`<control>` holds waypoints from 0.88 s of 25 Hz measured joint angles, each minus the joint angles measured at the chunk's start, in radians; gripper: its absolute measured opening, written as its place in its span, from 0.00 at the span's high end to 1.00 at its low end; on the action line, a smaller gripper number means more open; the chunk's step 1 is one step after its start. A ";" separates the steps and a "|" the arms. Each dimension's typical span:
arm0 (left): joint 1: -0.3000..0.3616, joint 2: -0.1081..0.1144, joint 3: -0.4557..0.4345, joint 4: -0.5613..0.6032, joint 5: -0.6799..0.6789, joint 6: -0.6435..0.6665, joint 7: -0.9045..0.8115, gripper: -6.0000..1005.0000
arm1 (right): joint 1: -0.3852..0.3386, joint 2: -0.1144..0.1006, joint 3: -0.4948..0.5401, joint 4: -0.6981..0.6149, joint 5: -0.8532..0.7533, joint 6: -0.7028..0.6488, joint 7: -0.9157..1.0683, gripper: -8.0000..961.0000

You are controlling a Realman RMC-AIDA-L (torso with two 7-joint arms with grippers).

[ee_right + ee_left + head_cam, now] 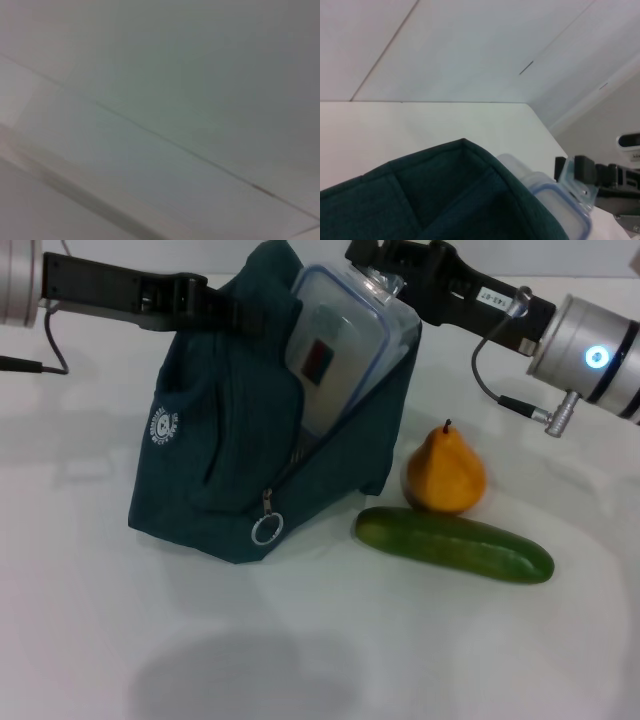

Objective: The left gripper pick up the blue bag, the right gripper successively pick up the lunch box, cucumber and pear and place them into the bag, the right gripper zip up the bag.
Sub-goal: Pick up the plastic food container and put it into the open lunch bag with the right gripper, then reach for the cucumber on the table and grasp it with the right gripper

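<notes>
From the head view, the black left gripper (225, 302) pinches the top edge of the dark teal fabric bag (215, 480). The labelled right gripper (385, 270) clamps the clear blue-rimmed lunch box (340, 350), which sits half inside the bag. A glossy green cucumber (455, 544) and a yellow-orange pear (445, 473) lie beside it on the white table (320, 650).

The left wrist view adds the bag's soft outer fabric and the box's lid clasp (575, 187).

The right wrist view shows only blank pale panels.

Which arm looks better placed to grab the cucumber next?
The right. The right gripper is at the lunch box top, on the same side as the cucumber and pear. The left gripper is at the bag, apparently holding it up.
</notes>
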 joint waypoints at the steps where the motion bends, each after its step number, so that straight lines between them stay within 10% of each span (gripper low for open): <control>1: 0.000 0.000 0.000 0.000 0.000 0.000 0.000 0.95 | -0.011 0.000 -0.002 -0.002 0.012 0.000 -0.007 0.73; 16: 0.007 0.004 -0.002 0.000 -0.001 0.002 -0.002 0.95 | -0.109 -0.014 0.060 -0.003 0.090 -0.084 -0.122 0.70; 22: 0.015 0.008 -0.002 0.006 -0.012 0.002 -0.004 0.95 | -0.144 -0.099 0.091 -0.010 0.059 -0.133 -0.167 0.52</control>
